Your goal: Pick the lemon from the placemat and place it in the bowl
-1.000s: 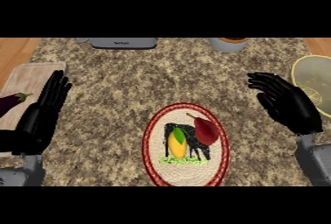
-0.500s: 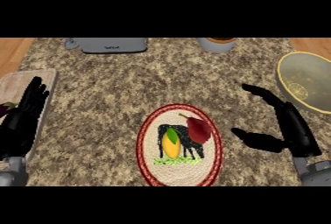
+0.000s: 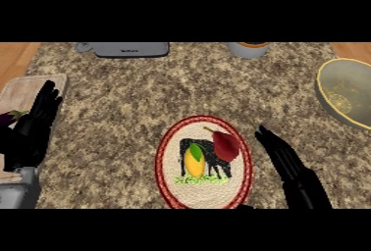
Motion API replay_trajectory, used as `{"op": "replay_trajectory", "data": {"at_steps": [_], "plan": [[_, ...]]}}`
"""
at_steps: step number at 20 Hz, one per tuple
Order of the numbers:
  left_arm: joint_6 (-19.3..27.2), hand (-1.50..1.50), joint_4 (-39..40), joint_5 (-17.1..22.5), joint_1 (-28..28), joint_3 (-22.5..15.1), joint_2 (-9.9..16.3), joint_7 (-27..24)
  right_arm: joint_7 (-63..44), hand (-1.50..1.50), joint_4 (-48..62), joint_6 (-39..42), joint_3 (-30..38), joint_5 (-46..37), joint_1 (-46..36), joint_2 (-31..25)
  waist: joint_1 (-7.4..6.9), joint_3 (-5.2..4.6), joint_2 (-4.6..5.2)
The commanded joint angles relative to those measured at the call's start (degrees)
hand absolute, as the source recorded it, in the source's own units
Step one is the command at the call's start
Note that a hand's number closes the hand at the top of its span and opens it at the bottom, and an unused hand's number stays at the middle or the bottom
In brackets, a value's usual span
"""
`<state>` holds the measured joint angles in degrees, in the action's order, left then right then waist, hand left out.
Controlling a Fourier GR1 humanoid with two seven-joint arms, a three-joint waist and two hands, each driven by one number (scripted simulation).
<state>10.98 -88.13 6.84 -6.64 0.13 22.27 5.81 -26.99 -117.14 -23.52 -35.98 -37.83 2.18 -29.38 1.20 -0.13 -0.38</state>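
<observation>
Lemon [image 3: 193, 162] on placemat [image 3: 205, 196], beside red pear [image 3: 225, 145]. Our right hand [image 3: 290, 166] near, fingers straight, holding nothing. We judge lemon light, hard, rolls easily; grasp across middle. Bowl [image 3: 346, 95] far right.

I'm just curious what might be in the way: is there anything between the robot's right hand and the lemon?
Yes. In the head view, a dark red pear lies on the placemat between the right hand and the lemon.
</observation>
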Motion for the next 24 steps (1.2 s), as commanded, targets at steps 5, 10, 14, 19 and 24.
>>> {"op": "replay_trajectory", "data": {"at_steps": [5,10,14,19,24], "plan": [[-1.6,0.0,2.2,-0.9,-3.6,1.3,-0.7,0.4,-17.2,-1.5,-5.1,19.6,5.5,-0.5,-15.5,6.1,-1.57,0.07,0.47],[-1.1,0.0,1.8,-2.0,-1.8,0.1,-2.1,-1.3,-26.4,-1.5,1.4,34.4,4.3,4.8,-27.0,8.3,-2.33,-0.05,0.65],[-2.2,0.0,-1.2,-1.7,-1.3,0.2,-1.0,1.1,-30.5,-1.5,9.1,40.4,2.5,6.6,-30.9,12.7,-2.35,0.06,0.43],[1.1,0.0,4.0,-5.5,-3.2,-2.1,-5.7,-2.4,-29.8,-1.5,17.6,46.4,4.3,12.3,-33.8,15.3,-1.62,0.07,0.61],[-0.7,0.0,2.9,-4.0,-4.3,1.1,-2.8,0.5,-30.4,-1.5,25.9,50.9,4.0,14.9,-37.1,19.8,-1.72,0.09,0.52]]}}
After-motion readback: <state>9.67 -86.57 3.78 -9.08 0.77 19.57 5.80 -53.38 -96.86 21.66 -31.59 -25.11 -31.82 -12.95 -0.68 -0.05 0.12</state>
